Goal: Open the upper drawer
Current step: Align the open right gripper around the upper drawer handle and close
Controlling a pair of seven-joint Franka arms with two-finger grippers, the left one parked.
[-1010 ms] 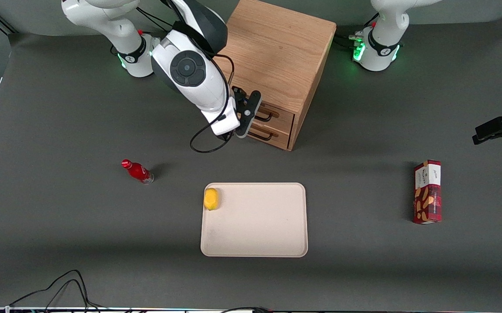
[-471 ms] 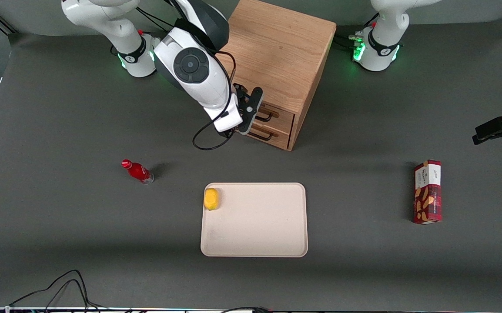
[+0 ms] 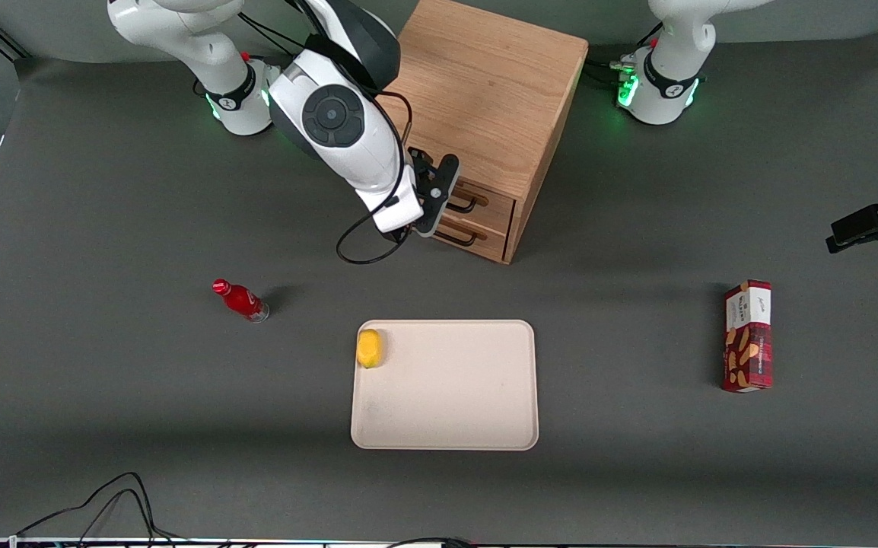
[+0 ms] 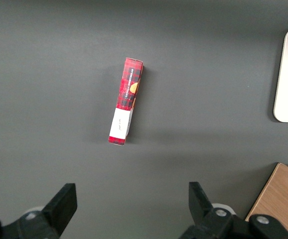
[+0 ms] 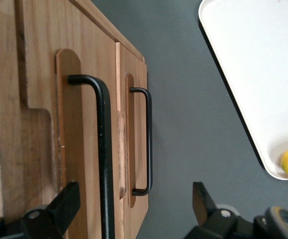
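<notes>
One cabinet (image 3: 485, 114), two drawers, two black handles. The tool (image 3: 450, 199) sits right at the cabinet's front, level with the upper drawer (image 3: 488, 204). From the wrist, its two fingers (image 5: 64, 201) are spread wide, straddling the upper handle (image 5: 102, 149) without gripping it. The lower drawer (image 3: 477, 236) sits just under the tool, its handle (image 5: 146, 142) untouched. Both drawers look shut. The arm reaches down from its base, forearm slanting toward the cabinet front, wrist pointing nearly straight down. Nearer the camera than the tool: one tray (image 3: 446, 411), one lemon (image 3: 369, 348) on it, one red bottle (image 3: 241, 300) on the counter (image 3: 104, 396). One red box (image 3: 748, 335) lies toward the parked arm's end.
</notes>
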